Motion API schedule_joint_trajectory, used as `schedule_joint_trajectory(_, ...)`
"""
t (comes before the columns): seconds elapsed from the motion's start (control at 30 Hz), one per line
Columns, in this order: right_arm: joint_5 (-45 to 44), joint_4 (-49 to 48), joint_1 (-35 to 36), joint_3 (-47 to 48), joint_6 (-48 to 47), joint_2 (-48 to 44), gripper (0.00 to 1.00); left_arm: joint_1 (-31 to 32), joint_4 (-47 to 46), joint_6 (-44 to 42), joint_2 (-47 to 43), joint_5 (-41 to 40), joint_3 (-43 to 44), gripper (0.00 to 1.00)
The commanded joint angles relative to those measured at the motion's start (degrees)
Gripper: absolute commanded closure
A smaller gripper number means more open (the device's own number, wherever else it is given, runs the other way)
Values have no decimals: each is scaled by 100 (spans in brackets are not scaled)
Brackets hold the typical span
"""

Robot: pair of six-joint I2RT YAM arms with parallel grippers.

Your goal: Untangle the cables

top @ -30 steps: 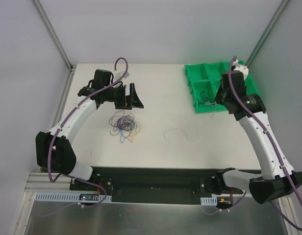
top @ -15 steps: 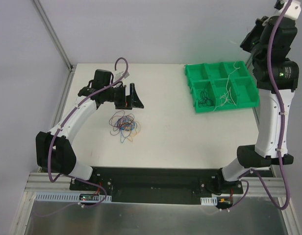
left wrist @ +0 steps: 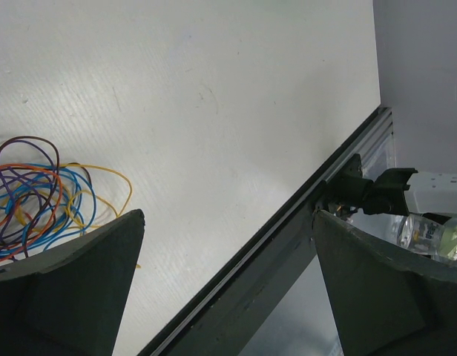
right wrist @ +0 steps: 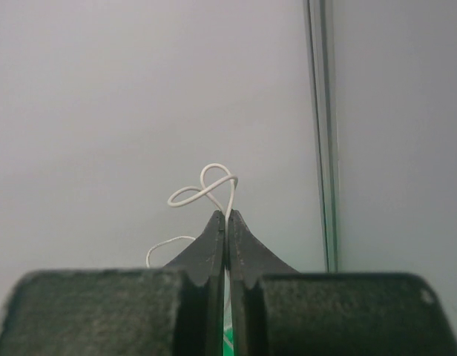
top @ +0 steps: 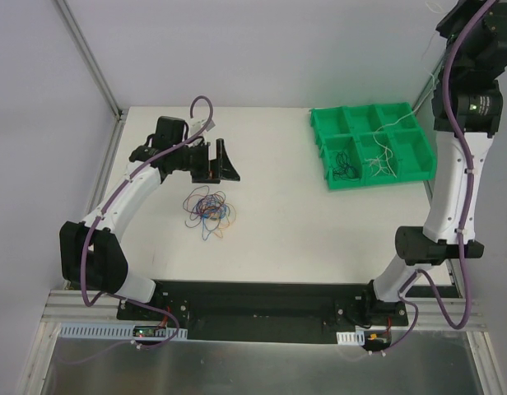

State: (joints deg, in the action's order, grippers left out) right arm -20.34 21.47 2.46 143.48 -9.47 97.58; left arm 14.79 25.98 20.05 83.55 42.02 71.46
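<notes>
A: Two hands, far apart. Which one closer to the loose tangle of thin blue, red, orange and yellow wires (top: pixel 206 207)?

B: Left hand (top: pixel 225 160), by a long way. Hovers just on the far side of the heap, fingers spread wide, nothing between them. From its wrist camera, the heap low at the left, beside the left finger rather than in the gap.

A: And the right hand (right wrist: pixel 227 215)?

B: High over the green plastic compartment tray (top: pixel 318 123) at the far right of the white surface (top: pixel 278 239), well apart from the heap. Pinched fully together on one thin white wire (right wrist: pixel 231 194). Small loop curling above the tips, the rest dropping below the hand.

A: Lower end clear of the tray?

B: Cannot tell, too fine in the overhead view. More white strands (top: pixel 377 164) and some black wires (top: pixel 346 169) in the near compartments.

A: So, the next pick?

B: Likely the left hand's: down and back toward the arm bases, onto a strand at the heap's far edge. No single long axis there, only overlapping loops.
</notes>
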Motion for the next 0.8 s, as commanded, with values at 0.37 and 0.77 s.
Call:
schedule_joint_trajectory(0.37, 250, -1690, -474, -388, 24, 588, 100, -266, -75, -54, 100, 219, -9, 5)
schedule_joint_trajectory(0.77, 249, -1445, -483, -272, -230, 392, 100, -275, -172, -1, 74, 315, -53, 5)
